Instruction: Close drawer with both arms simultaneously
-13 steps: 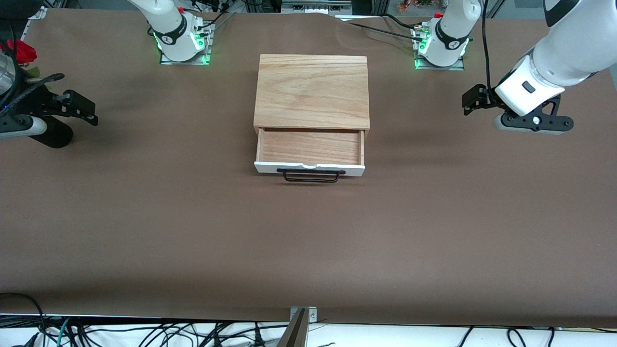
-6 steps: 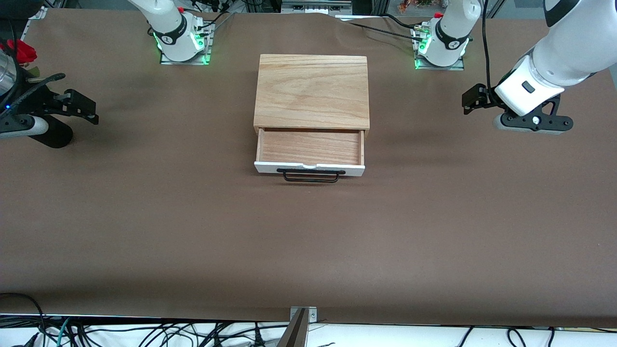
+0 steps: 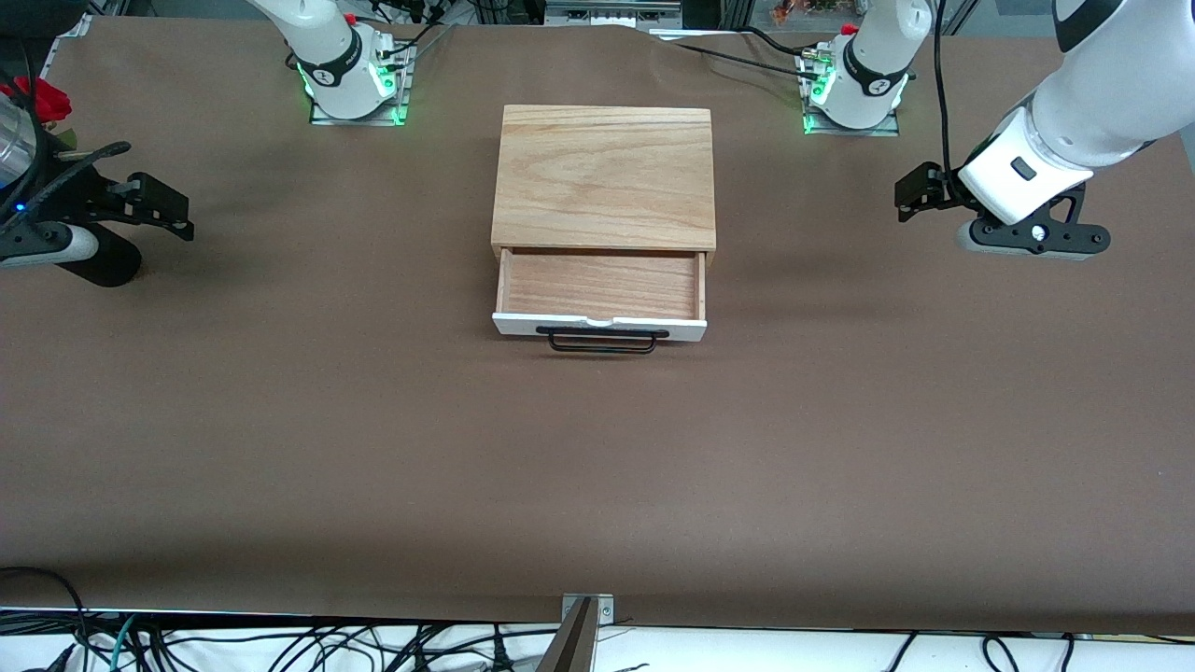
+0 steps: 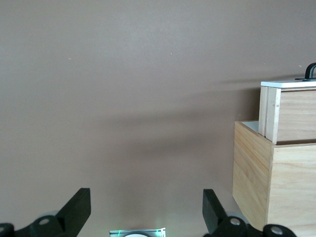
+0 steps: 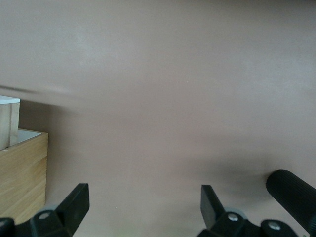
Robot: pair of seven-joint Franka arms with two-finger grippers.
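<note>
- The shallow light-wood drawer (image 3: 600, 297) with white front panel and black wire bar handle (image 3: 602, 342) stands pulled out at the 6 o'clock face of the oak-coloured wooden box (image 3: 605, 177), mid-table.
- The left black two-finger gripper (image 4: 146, 217) hovers over the brown table (image 3: 597, 467) at the box's 3 o'clock, fingers spread, holding nothing.
- The right black two-finger gripper (image 5: 145, 213) hovers at the box's 9 o'clock, fingers likewise spread and holding nothing.

Drawer (image 3: 599, 289) open, empty; arms (image 3: 1074, 112) well apart at table ends.
</note>
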